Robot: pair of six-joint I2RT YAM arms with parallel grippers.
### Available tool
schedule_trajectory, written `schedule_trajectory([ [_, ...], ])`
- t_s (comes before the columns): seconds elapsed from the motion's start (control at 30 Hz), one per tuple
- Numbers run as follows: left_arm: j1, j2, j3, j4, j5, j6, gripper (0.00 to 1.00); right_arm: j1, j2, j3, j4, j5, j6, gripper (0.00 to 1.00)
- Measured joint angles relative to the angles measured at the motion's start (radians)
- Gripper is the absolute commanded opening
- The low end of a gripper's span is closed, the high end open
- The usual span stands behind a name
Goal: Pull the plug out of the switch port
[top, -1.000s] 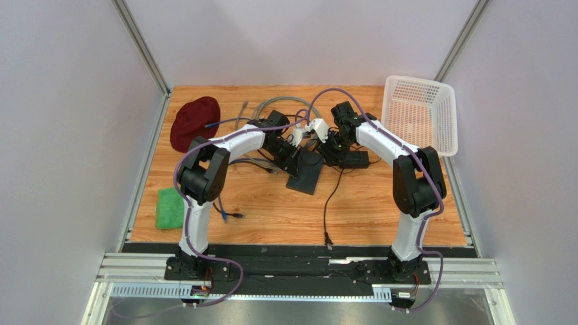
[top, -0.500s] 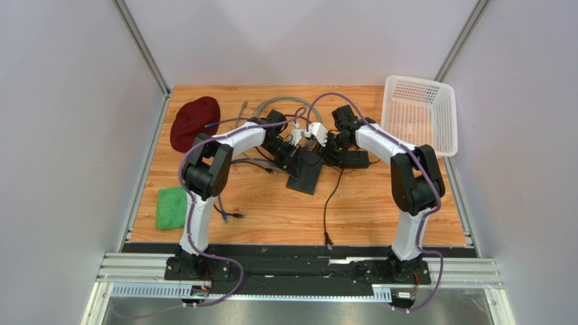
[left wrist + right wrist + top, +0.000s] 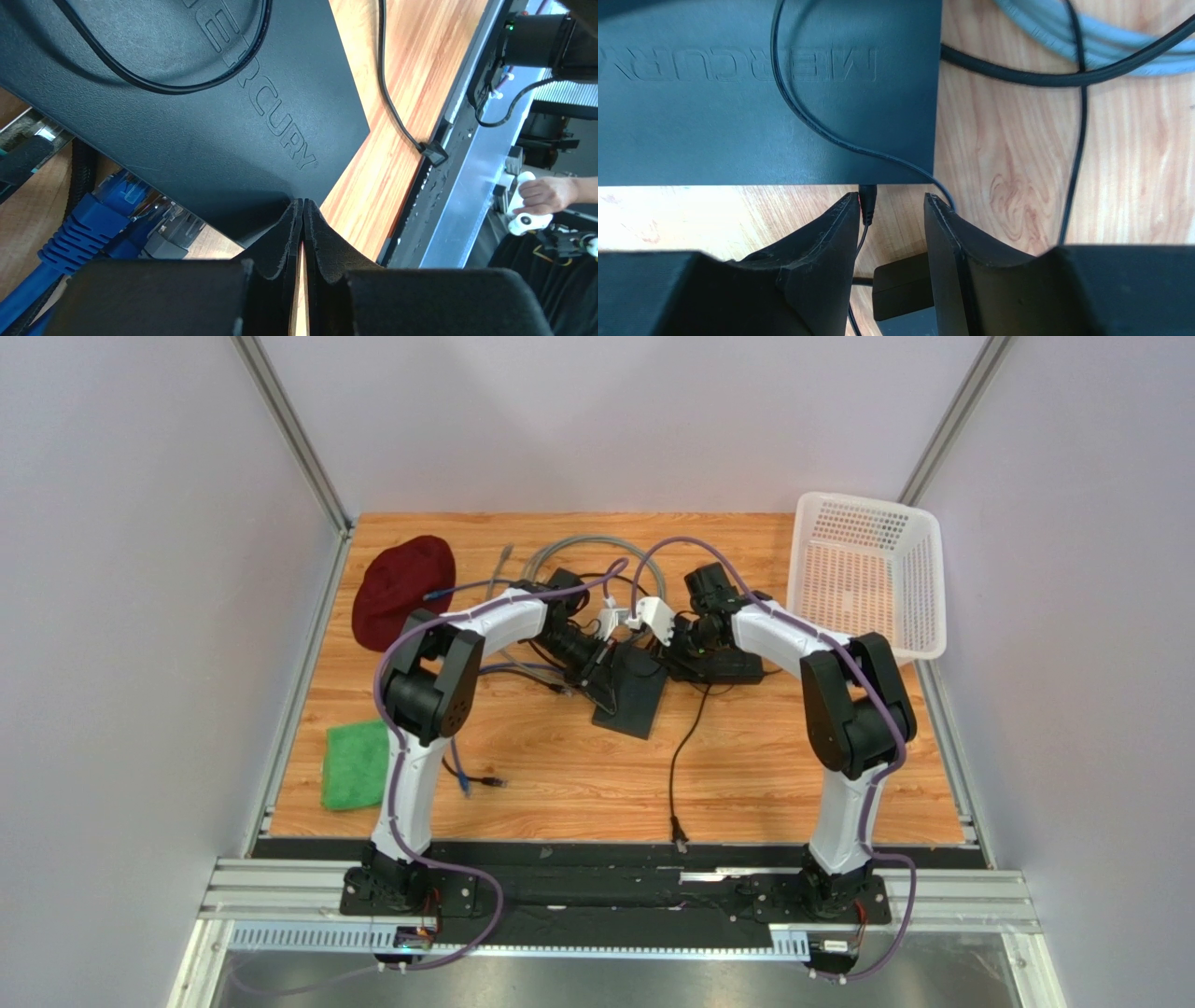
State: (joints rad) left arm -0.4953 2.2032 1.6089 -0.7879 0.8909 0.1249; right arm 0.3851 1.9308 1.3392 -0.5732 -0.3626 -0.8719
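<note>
**Right claw nearer to the switch's plug**

At the middle of the desk (image 3: 561, 770) the black switch (image 3: 738, 126) is laid flat. It is faced from its far-right side by the right claw (image 3: 891, 201), half open and empty. The left claw (image 3: 302, 206) is shut on nothing at a switch corner. The small black plug (image 3: 868, 201) is seated just ahead of the right claw's gap, its axis pointing into it, beside one finger.

White arms (image 3: 494, 620), black joints (image 3: 421, 693), purple cables (image 3: 683, 542); left gripper (image 3: 303, 206) and right gripper (image 3: 892, 203) are matte black.
</note>
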Motion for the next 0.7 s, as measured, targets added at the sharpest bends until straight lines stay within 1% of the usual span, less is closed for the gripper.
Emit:
schedule_trajectory([
  [0.2,0.005,0.004,0.0,-0.006,0.027,0.041,0.11,-0.027,-0.018,-0.034,0.0,0.006,0.011,0.48],
  [0.33,0.006,0.014,0.002,-0.012,0.051,0.056,0.11,-0.055,-0.105,-0.066,-0.008,-0.02,0.05,0.49],
  [0.5,0.011,0.032,0.016,-0.026,0.076,0.057,0.1,-0.063,-0.236,-0.108,0.007,-0.052,0.051,0.43],
  [0.63,0.017,0.042,0.023,-0.031,0.094,0.056,0.1,-0.036,-0.214,-0.116,0.011,-0.055,0.006,0.39],
  [0.7,0.021,0.047,0.023,-0.031,0.108,0.052,0.05,-0.026,-0.185,-0.116,0.015,-0.054,-0.021,0.38],
])
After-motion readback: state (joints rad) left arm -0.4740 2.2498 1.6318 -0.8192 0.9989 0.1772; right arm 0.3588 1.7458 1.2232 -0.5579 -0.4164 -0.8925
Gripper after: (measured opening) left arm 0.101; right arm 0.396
